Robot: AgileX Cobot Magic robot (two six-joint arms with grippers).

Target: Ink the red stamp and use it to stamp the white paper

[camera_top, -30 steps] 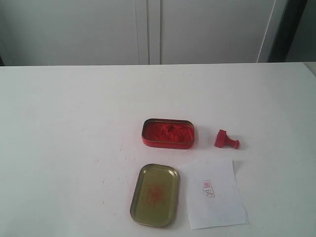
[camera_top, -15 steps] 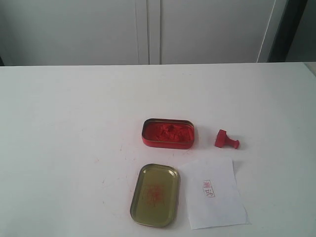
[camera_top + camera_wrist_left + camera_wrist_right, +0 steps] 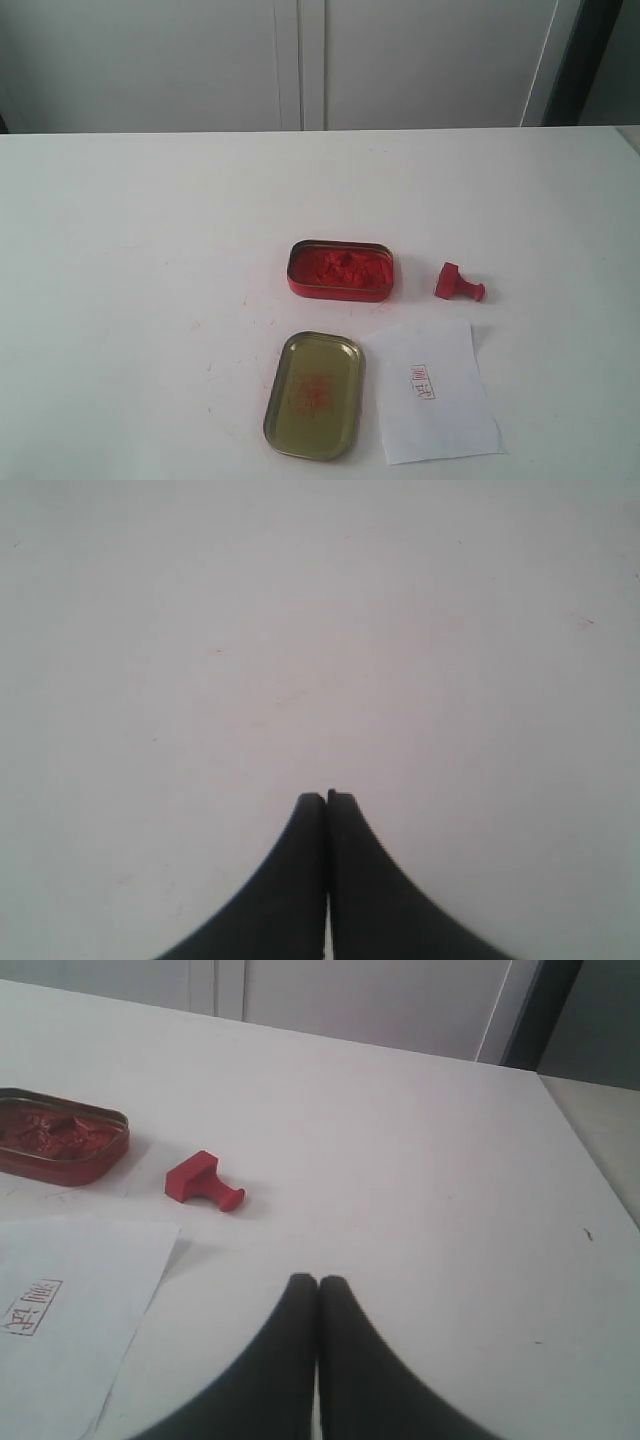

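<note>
The small red stamp (image 3: 457, 282) lies on its side on the white table, right of the red ink tin (image 3: 341, 269); the right wrist view also shows the red stamp (image 3: 202, 1182). The white paper (image 3: 433, 390) lies in front of the stamp and bears a red print (image 3: 422, 382); one corner of the white paper (image 3: 70, 1310) shows in the right wrist view. My right gripper (image 3: 318, 1282) is shut and empty, well short of the stamp. My left gripper (image 3: 327, 798) is shut over bare table. Neither gripper appears in the exterior view.
A gold lid (image 3: 314, 394) with red smears lies left of the paper, in front of the ink tin (image 3: 60, 1135). The table's far edge (image 3: 320, 131) meets white cabinet doors. The table's right edge (image 3: 585, 1160) shows in the right wrist view.
</note>
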